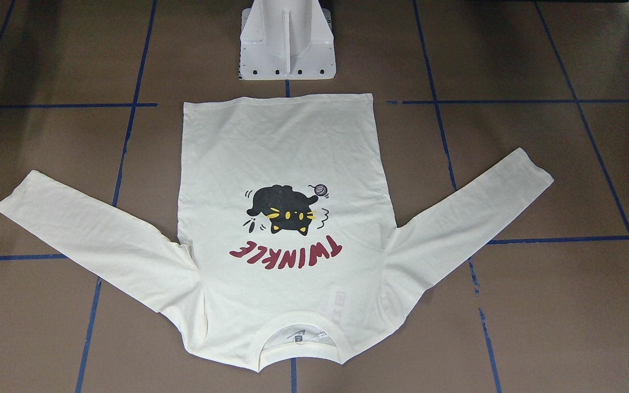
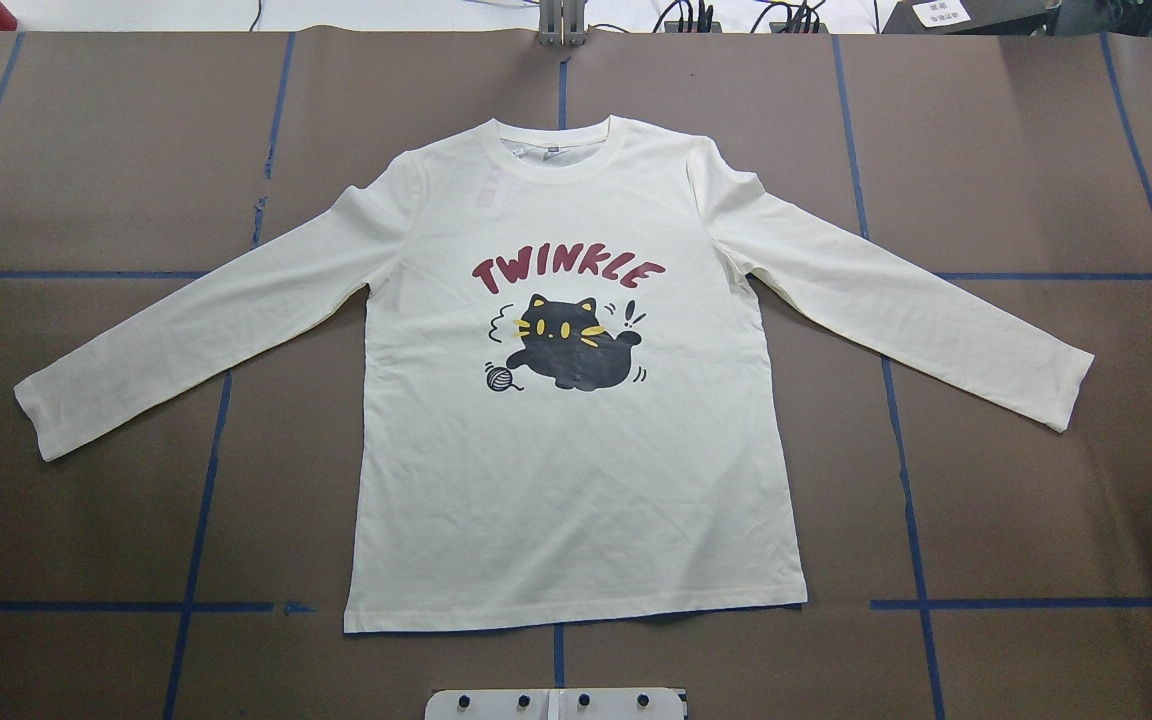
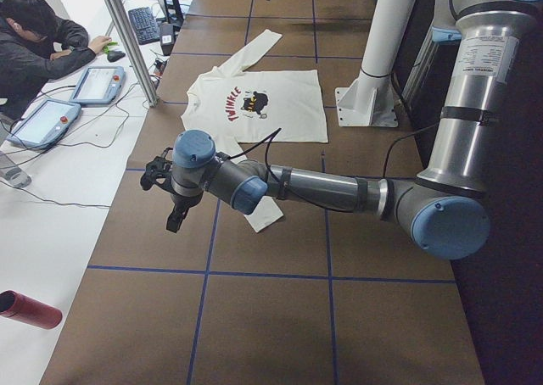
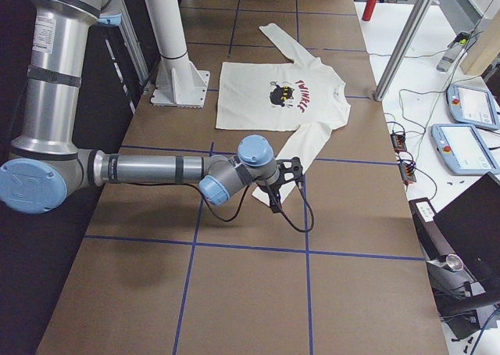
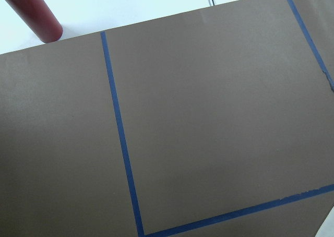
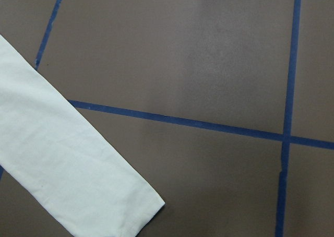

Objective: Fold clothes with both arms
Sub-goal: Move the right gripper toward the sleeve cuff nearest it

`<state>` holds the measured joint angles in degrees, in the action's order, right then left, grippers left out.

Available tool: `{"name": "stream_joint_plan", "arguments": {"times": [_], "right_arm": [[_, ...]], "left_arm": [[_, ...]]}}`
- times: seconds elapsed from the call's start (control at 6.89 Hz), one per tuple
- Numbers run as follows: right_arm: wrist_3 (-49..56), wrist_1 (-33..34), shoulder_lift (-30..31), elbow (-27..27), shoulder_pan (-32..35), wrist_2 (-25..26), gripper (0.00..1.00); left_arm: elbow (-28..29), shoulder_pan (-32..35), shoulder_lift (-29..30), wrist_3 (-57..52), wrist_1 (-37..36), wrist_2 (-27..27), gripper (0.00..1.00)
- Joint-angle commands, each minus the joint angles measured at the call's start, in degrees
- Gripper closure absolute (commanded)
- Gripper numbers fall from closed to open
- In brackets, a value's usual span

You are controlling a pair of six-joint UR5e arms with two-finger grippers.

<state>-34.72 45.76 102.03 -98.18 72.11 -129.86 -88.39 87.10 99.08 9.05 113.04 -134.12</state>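
- Left arm (image 3: pixel 322 188), biggest thing in the left-end view, stretches low over the worktop twd the operator-side edge. Left gripper (image 3: pixel 174 220) points down over bare brown table (image 3: pixel 271 317) nr the left end. Jaws: can't tell, seen side-on only.
- Right arm (image 4: pixel 148 169) has a mirrored pose at the right end. Right gripper (image 4: pixel 275 205) points down just beside the shirt's cuff. Jaws: can't tell either.
- T-shirt (image 2: pixel 576 470) lies flat, print up, in the middle of the worktop. Hem runs along the robot-side edge just in front of the white pedestal (image 2: pixel 556 703); collar is twd the operator-side edge.
- Black cat print (image 2: pixel 571 345) is on the chest, w/ red TWINKLE lettering (image 2: pixel 566 272) arched on its collar side.
- Both sleeves are spread out twd the two ends, cuffs angled back a bit twd the robot side.
- Right-end sleeve (image 6: pixel 78 179) fills the lower-left corner of the right wrist cam, cuff flat, crossing a blue tape line (image 6: pixel 209 125).
- Left wrist cam shows only table, tape & a red cylinder (image 5: pixel 31 12) off the worktop past its edge.
- Operator (image 3: pixel 38 41) sits beyond the operator-side edge w/ teach pendants (image 3: pixel 97 84) beside him.
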Motion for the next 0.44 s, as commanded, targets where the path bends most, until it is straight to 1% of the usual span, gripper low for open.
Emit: {"name": "stream_joint_plan", "arguments": {"times": [0.0, 0.15, 0.29], "right_arm": [[-19.0, -20.4, -0.1, 9.6, -12.5, 11.5, 0.3], [-20.5, -23.3, -3.6, 13.8, -13.7, 11.7, 0.37], [-20.6, -23.4, -5.9, 16.8, -14.4, 12.6, 0.37]], "left_arm": [[-1.0, 0.1, -0.1, 0.0, 0.0, 0.0, 0.0], [-1.0, 0.1, -0.1, 0.0, 0.0, 0.0, 0.0], [-1.4, 0.1, -0.2, 0.0, 0.0, 0.0, 0.0]]}}
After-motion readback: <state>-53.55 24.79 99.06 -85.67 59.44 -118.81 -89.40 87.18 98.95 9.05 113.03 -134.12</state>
